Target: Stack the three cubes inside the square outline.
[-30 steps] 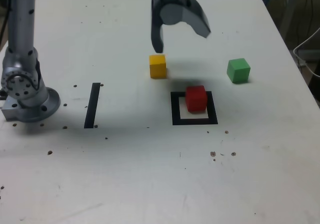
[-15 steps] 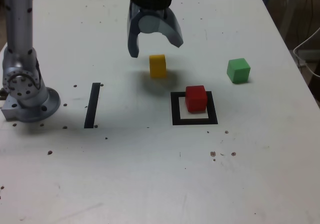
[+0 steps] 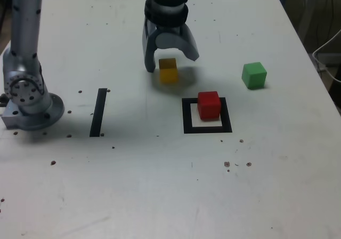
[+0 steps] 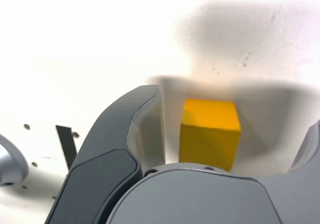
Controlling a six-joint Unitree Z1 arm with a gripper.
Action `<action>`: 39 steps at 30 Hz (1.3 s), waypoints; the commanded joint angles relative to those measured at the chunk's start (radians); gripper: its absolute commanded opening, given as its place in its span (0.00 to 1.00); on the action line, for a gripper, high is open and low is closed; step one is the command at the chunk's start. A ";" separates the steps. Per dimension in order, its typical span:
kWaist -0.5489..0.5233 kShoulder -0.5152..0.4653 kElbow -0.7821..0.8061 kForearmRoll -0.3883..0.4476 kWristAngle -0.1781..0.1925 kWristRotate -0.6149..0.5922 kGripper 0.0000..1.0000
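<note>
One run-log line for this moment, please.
gripper: open, at yellow cube | red cube: in square outline | green cube: outside

The pincer [image 4: 235,134] is dark matte grey, its jaws thick and curved like claws, narrowing toward the tips. Fine seams outline inset panels on its outer faces, and a paler, smoother surface lines the inside of one jaw. Between the jaws, a broad rounded housing [image 4: 195,199] carries a thin curved seam line. Behind the pincer, the wrist section [image 3: 168,7] is nearly black. Well apart from the pincer, a grey tubular link [image 3: 25,31] meets a silvery, rounded base [image 3: 34,111] dotted with dark spots, a dark cable [image 3: 40,74] beside it.
</note>
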 commanded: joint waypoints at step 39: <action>-0.011 0.045 -0.027 -0.006 -0.062 0.065 0.51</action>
